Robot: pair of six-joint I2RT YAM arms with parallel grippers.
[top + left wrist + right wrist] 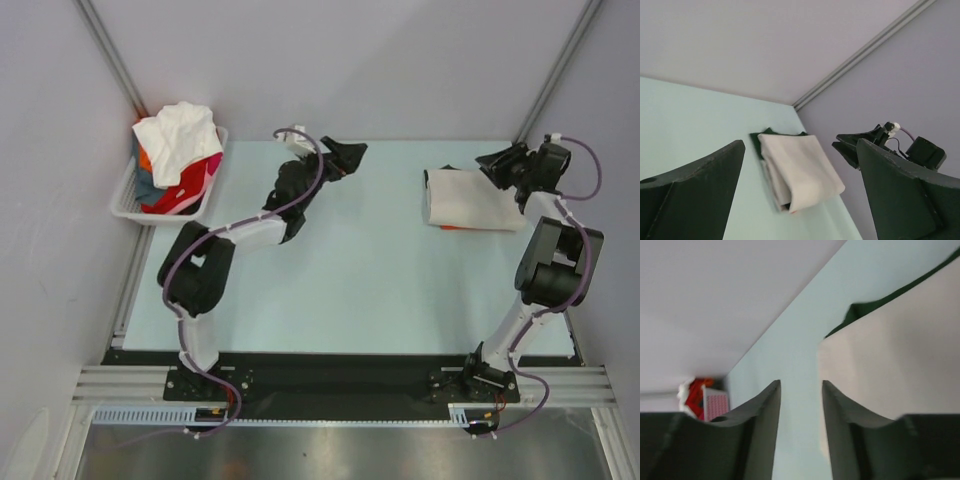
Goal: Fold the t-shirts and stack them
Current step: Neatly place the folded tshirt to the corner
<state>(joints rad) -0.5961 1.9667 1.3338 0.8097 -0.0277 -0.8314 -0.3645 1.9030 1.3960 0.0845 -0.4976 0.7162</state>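
Folded cream t-shirt with dark green trim (472,200) lies squared at the far right of the pale green table (350,280), orange-red cloth (452,228) showing beneath: evidently the stack. Right gripper (500,165) hovers just beside it, jaws part-way apart, grasping nothing. Left gripper (343,158) hangs mid-table, jaws wide, empty. Unfolded white, red and pink shirts (180,145) fill the white slotted plastic basket (125,205), far left, unprocessed.
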